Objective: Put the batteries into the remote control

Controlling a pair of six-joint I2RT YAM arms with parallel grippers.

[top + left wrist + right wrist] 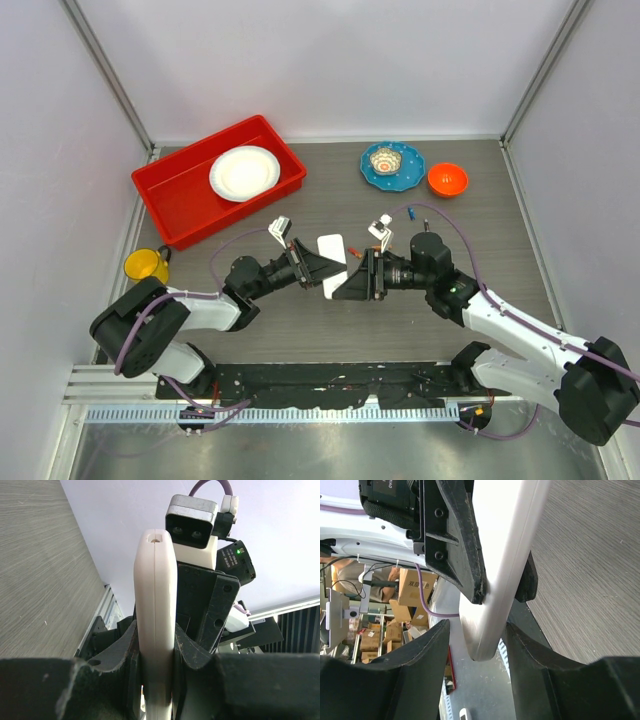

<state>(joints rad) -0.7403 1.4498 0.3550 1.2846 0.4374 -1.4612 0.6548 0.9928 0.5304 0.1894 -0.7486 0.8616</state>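
The white remote control [331,246] hangs above the table's middle, edge-on between the two arms. My left gripper [322,268] is shut on it; in the left wrist view its black fingers [120,647] press both flat sides of the remote control [155,605]. My right gripper [477,652] is open around the rounded end of the remote control [502,555], with a gap on each side. Batteries lie on the table, among them a blue one [411,213] and a red-orange one [353,252].
A red tray [165,190] holding a white plate [244,172] stands at the back left. A yellow cup [146,265] sits left of the arms. A blue plate [410,168] with a small bowl and an orange bowl [447,179] are at the back right.
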